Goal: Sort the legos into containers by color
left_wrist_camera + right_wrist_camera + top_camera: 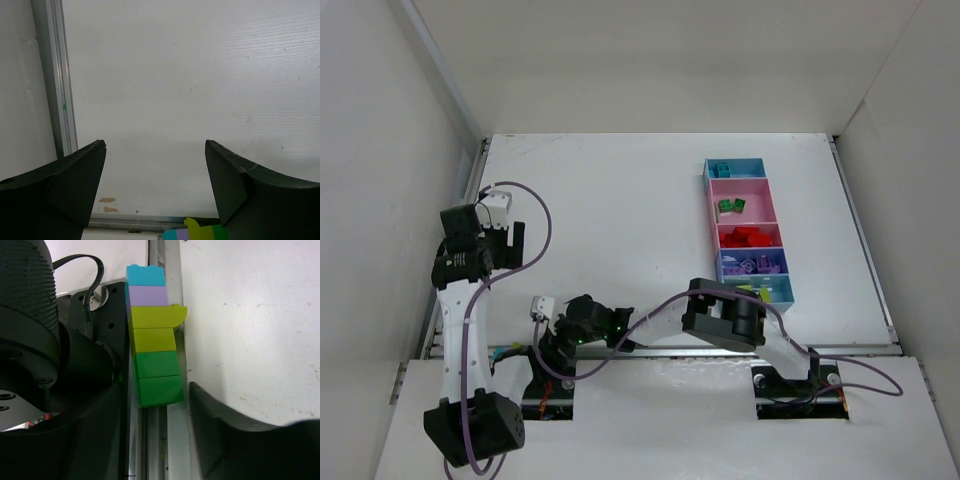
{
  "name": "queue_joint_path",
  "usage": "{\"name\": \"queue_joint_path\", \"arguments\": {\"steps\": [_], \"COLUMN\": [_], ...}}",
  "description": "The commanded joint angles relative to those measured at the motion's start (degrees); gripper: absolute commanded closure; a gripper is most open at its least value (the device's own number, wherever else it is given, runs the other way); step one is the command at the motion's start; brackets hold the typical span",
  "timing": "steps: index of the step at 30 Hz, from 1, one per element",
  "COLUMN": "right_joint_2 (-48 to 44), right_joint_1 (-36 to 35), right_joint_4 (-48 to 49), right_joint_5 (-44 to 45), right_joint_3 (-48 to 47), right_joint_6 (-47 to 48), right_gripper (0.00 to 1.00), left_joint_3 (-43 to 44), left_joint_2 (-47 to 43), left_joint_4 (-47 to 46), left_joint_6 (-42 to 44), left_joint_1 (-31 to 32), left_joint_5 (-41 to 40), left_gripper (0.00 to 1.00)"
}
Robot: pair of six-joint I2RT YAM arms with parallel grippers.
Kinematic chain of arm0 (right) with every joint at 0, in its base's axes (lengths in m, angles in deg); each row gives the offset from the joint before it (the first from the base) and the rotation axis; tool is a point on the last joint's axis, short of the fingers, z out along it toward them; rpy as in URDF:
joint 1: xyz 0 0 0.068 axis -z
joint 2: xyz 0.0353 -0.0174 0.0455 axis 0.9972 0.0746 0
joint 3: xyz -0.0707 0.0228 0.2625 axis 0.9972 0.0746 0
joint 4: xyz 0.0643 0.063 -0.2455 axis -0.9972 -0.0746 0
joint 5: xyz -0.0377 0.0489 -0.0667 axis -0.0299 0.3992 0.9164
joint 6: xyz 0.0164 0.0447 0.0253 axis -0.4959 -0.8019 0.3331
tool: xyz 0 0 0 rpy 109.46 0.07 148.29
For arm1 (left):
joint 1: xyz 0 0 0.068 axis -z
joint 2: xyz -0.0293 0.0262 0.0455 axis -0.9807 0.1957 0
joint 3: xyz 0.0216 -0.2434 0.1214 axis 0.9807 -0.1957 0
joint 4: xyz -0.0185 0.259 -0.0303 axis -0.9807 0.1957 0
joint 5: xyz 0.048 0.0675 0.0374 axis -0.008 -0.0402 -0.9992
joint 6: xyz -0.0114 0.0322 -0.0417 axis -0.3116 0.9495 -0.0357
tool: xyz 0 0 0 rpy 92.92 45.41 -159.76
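1. A column of small plastic legos (pixel 154 340), pressed together end to end, lies along the grey metal rail (pixel 170 450) at the near edge of the white tabletop (pixel 620 220). It runs teal, purple, two yellow-green (one with a rounded lip) and two green.
2. The right hand (pixel 157 390) straddles the green end of this column. Its dark fingers (pixel 225 435) stand apart, one on each side. Whether they press on the bricks or merely flank them I cannot tell.
3. Just beside the column, on the side away from the tabletop, sits the black housing of an arm base (pixel 75 365) with a cable looped over it.
4. The containers (pixel 756 195), a strip of five open plastic bins, lie at the right side of the tabletop, well apart from the column.
5. From the far end, the first light blue bin's contents are too small to make out. The first pink bin holds green bricks (pixel 730 207), the second pink bin red bricks (pixel 748 237), and the darker blue bin purple bricks (pixel 752 265). The nearest light blue bin is partly hidden by the right arm.
6. The left hand (pixel 155 145) hangs over bare tabletop near the left edge rail, fingers wide apart with nothing between them.
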Motion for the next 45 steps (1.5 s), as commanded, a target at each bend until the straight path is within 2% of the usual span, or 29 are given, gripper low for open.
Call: {"name": "queue_joint_path", "arguments": {"steps": [1,3,4,9,16,20,22,24,30,34,36,41,45], "right_joint_2": [0.3,-0.3,-0.9,-2.2,-4.9,-9.1,-10.8,-12.8,-16.2,-18.9,-20.7,-23.8,-29.1], "right_joint_1": [-0.4,-0.4,-0.4,-0.4,1.3,1.3,1.3,1.8,3.0,6.7,8.5,10.6,10.6], "right_joint_4": [1.9,3.3,3.3,3.9,7.0,11.7,12.5,13.1,9.6,5.3,3.7,-8.4,-11.0], "right_joint_5": [-2.6,-4.2,-4.2,-5.0,-5.0,-3.6,-2.0,0.5,12.0,17.2,18.5,27.4,31.8], "right_joint_3": [0.0,1.4,1.9,3.8,6.2,9.5,10.0,10.7,12.4,16.1,18.0,19.9,22.3], "right_joint_6": [-0.7,-0.1,-0.1,0.9,-0.4,-3.2,-3.9,-4.4,-5.0,-3.6,-1.2,4.3,5.5], "right_gripper": [0.40,0.47,0.54,0.70,0.78,0.93,0.96,1.00,1.00,1.00,1.00,1.00,1.00], "left_joint_3": [-0.3,-0.3,-0.3,-0.3,-0.9,-1.4,-1.4,-1.4,-1.4,0.8,4.2,8.9,10.1], "left_joint_2": [-1.7,-1.7,-1.7,-1.7,-2.2,-2.2,-2.2,-2.2,-3.3,-3.3,-1.6,1.0,2.2], "left_joint_4": [-1.2,-1.2,-1.2,-1.2,-1.7,-1.7,-1.7,-1.7,-1.7,-0.1,2.9,5.7,5.7], "left_joint_6": [0.2,0.7,0.7,0.7,0.7,0.7,0.7,0.7,1.9,7.6,15.7,32.0,42.9], "left_joint_1": [-0.4,-0.4,-0.4,-0.4,-0.4,-0.4,-0.4,-0.4,-0.4,-0.4,-0.4,-0.4,0.1], "left_joint_5": [0.1,0.1,0.1,0.1,0.1,0.1,0.1,0.1,2.3,10.1,14.1,15.4,14.1], "left_gripper": [0.22,0.22,0.22,0.22,0.22,0.22,0.22,0.22,0.22,0.21,0.21,0.17,0.14]}}
